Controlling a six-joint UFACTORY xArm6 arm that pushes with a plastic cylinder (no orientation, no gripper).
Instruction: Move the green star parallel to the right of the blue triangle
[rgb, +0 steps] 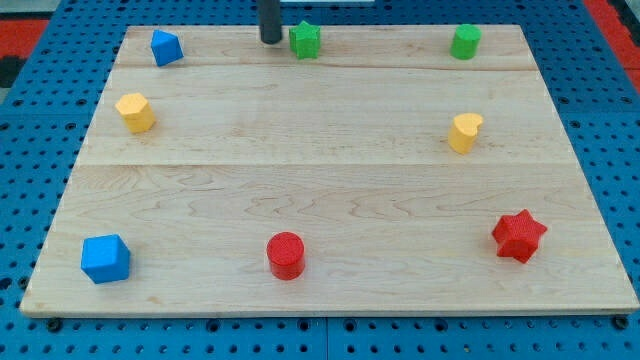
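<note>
Up top on the surface (330, 150), my tip (271, 40) sits just left of the green star (305, 40); no gripper, just a rod. Blue triangle (165, 47) is further left, same row.

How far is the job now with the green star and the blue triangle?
Almost done, it seems: the green star sits at the view's top, right of the blue triangle and at nearly the same height. In hand: my tip stands just left of the star, close to it or touching. Left: perhaps a small nudge to level it.
</note>
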